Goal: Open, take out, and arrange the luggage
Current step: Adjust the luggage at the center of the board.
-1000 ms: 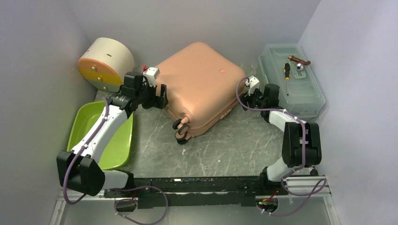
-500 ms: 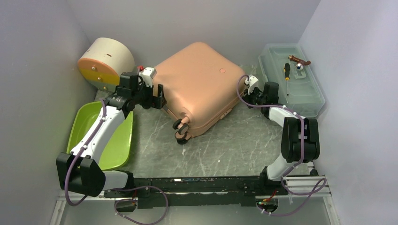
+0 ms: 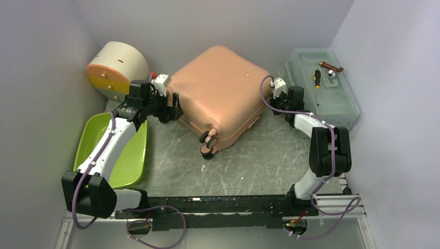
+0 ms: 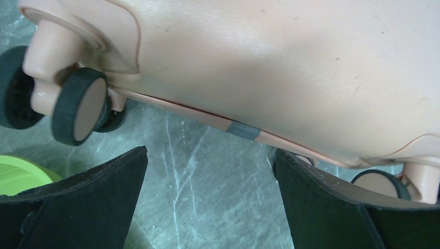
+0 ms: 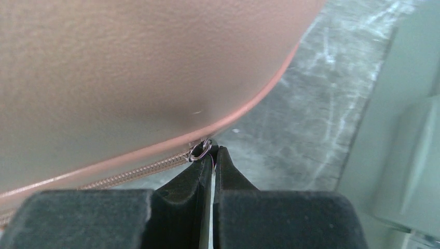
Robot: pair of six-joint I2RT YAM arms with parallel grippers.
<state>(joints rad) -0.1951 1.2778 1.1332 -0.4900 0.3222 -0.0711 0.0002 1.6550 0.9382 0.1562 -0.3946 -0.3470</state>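
A: Right, where's the luggage?
B: Flat on the table, mid-back, turned diagonal. Far corner sits near the back wall; wheels point to the near side.
A: Room round it?
B: Bare table in front, on the near side. L side's tight: cream round box near its L corner, green bowl at the table's L edge. R side: clear toolbox near the R corner, narrow gap between.
A: Claws?
B: L gripper spread wide, nothing in it, facing the wheel edge, just short of the seam. R gripper is in that narrow gap, jaws pressed together, tips at the zip ring on the rim. Can't tell if the ring's actually pinched.
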